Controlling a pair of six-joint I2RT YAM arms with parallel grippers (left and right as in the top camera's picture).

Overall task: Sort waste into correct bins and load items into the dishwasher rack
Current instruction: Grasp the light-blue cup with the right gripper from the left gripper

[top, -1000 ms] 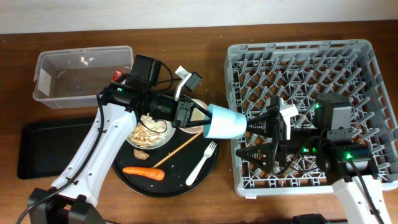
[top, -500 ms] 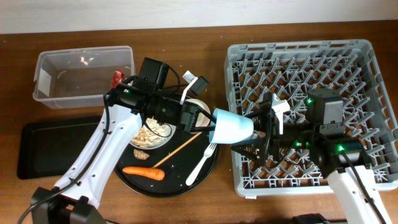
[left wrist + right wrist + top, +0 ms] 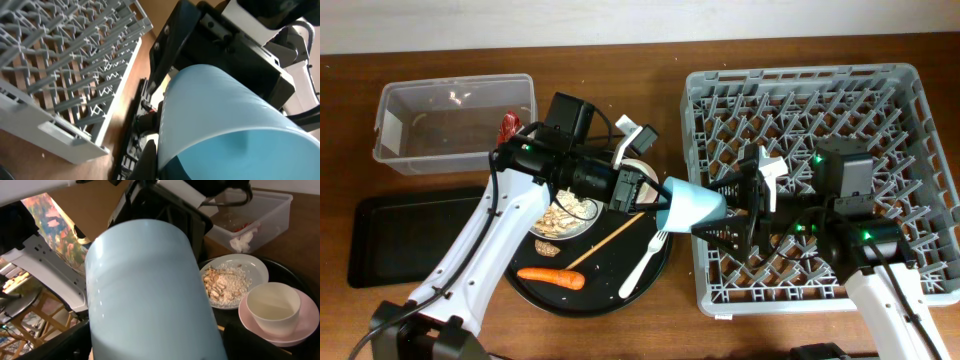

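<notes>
Since a second ago the cup point(image 3: 695, 205) has stayed at the rack's point(image 3: 880, 90) left edge, clenched in the left tool point(image 3: 658, 194). Right tool point(image 3: 722, 210) straddles it, grip unclear. Wrapper point(image 3: 508, 127) lies in the tub point(image 3: 410, 110); scraps point(image 3: 560, 213), carrot point(image 3: 550, 277), fork point(image 3: 645, 262) and chopstick point(image 3: 605, 240) remain unsorted.

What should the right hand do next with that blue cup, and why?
Probably close the right hand on the blue cup. Its fingers stand apart on either side of the cup, not yet clamped, while the left hand holds the cup's other end in the air by the dishwasher rack's edge.
</notes>
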